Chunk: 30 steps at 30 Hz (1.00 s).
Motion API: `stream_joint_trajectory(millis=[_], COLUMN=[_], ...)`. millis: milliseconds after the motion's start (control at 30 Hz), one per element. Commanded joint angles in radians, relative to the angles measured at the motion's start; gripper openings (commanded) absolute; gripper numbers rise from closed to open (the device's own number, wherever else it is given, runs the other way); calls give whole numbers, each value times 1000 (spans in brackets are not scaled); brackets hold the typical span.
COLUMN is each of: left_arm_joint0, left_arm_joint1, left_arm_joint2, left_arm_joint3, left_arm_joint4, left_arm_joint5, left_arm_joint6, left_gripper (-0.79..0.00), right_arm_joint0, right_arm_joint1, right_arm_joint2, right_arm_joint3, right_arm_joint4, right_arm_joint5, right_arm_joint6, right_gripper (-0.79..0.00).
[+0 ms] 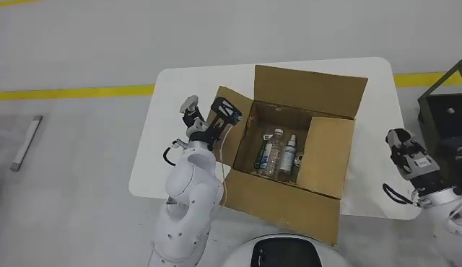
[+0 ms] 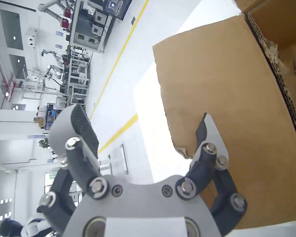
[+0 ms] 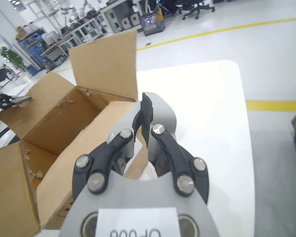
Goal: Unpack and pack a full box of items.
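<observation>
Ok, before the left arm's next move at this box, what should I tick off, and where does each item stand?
1. Left gripper open: ok.
2. Left flap has its torn corner between the fingers: ok; whether they touch it, cannot tell.
3. Box opening uncovered from above: only partly, the right flap covers some of it.
4. Bottles lying together on the box floor: ok.
5. Right gripper shut, off to the side of the box: ok.
6. Near wall of the box fully on the table: cannot tell.
</observation>
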<state>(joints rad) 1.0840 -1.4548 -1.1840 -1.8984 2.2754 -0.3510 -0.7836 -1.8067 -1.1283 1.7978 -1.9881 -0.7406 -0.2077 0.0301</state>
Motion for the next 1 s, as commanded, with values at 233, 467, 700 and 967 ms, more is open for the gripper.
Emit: stream_joint_trajectory(millis=[233,467,700,967], left_arm_joint0=[20,45,39,27], left_arm_joint1=[4,3,-3,-11], left_arm_joint2=[2,0,13,25], left_arm_joint3=[20,16,-78,-152], left_arm_joint4=[84,94,57,-14], left_arm_joint5=[-43,-46,-93,-110], left_arm_joint6=[-3,-1,-8,5], left_gripper=[0,0,0,0], right_arm_joint0=[8,63,115,202], right_arm_joint1=[-6,-12,-14,-13], right_arm_joint2=[-47,-115,-166,-206], right_arm_joint3=[57,77,115,164], right_arm_joint4=[-4,-43,-69,-114], right_arm_joint5=[-5,19,-35,-93], right_arm_joint6=[31,39,73,96], right_gripper=[-785,-785,-785,-785])
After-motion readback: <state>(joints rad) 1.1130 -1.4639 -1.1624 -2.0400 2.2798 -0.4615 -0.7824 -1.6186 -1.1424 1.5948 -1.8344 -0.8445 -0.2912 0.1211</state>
